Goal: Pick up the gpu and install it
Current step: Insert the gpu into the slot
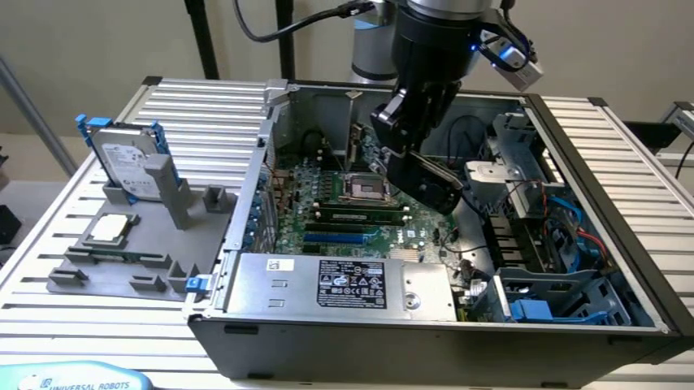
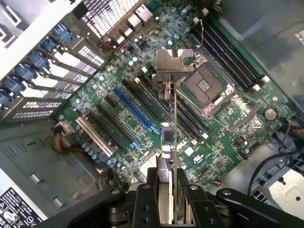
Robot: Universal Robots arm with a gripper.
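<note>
At exterior view's left we see hard drive [image 1: 122,162] upright in grey holder [image 1: 179,203]; open case [image 1: 325,341] to its right. Arm reaches down into case, wrist vertical, gripper [image 1: 412,140] clamped on gpu [image 1: 436,185], held slanted above motherboard [image 1: 325,203]. Wrist view adds: gpu [image 2: 175,133] edge-on between fingers [image 2: 142,202], silver bracket [image 2: 173,66] at far end, over black slots.

Green motherboard [image 2: 223,142], blue slot [image 2: 135,110]; the gpu [image 2: 173,66] has a silver bracket (hard drive [image 1: 122,162] rails blue).

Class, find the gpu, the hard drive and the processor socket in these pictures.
gpu [image 2: 172,64]: wrist view, on its silver end bracket.
hard drive [image 1: 123,162]: exterior view, on its labelled face.
socket [image 1: 365,189]: exterior view, on its middle.
</note>
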